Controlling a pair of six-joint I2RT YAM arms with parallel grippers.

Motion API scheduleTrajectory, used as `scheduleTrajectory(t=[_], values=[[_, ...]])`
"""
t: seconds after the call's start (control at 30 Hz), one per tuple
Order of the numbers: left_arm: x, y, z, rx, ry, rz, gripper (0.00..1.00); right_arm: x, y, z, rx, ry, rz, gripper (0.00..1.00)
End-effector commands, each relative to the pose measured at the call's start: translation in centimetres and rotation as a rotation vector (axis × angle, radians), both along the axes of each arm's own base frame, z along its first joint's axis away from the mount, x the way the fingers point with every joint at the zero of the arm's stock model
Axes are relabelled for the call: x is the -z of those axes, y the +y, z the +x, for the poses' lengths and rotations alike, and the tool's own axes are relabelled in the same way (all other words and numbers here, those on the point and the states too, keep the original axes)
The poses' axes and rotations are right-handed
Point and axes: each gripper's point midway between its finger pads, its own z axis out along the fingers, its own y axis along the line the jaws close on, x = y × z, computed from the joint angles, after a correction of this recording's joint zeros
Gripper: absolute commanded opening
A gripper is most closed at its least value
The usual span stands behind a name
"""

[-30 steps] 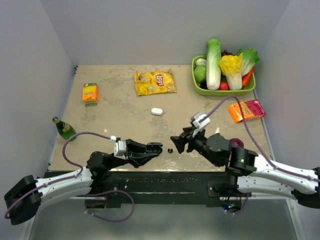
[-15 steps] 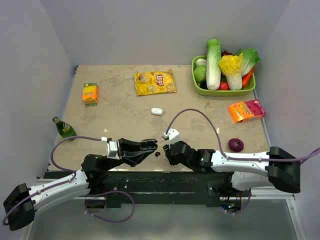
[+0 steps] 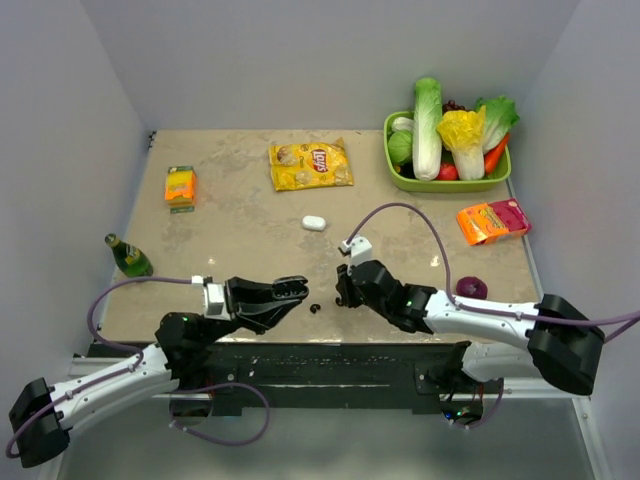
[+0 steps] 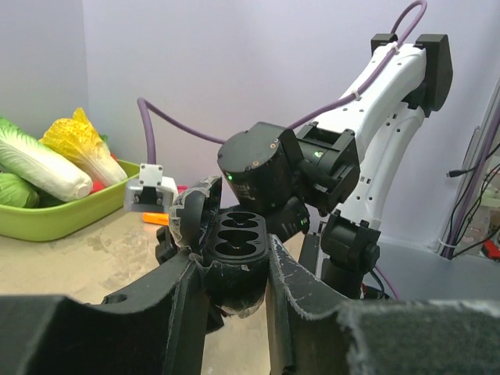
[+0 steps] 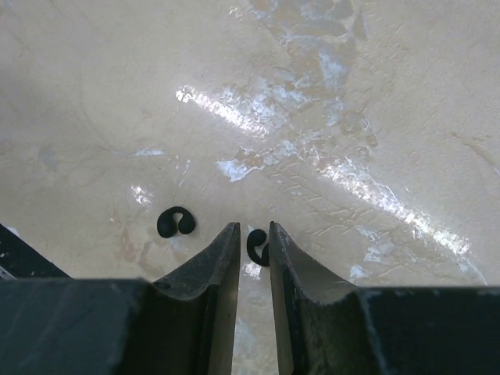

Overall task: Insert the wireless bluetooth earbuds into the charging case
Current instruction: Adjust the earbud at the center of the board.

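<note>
Left wrist: left claw (image 4: 232, 259) clamps the dark, rigid, open-lidded plastic charging case (image 4: 234, 234) by its sides. Right wrist: right claw (image 5: 252, 228), narrowed, straddles one tiny black curved earbud (image 5: 254, 244) on the worktop (image 5: 351, 117). Judged light and slippery, so best pinched across its body; grip unconfirmed.

Bare table (image 3: 230, 240) between chip bag (image 3: 310, 165) and earbud (image 3: 314, 308), small white case (image 3: 313, 223) midway.
</note>
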Motion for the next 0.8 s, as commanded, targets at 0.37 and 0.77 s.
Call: scheduleTrajectory(t=[0.37,0.77], values=[[7.8,-0.2,0.2,0.004,0.115,0.117,0.0,1.2,-0.6,0.0,0.034,0.053,0.016,0.11],[8.0,-0.4,0.2,0.012,0.119,0.123,0.0,5.4,-2.9,-0.5,0.173,0.171,-0.099,0.0]])
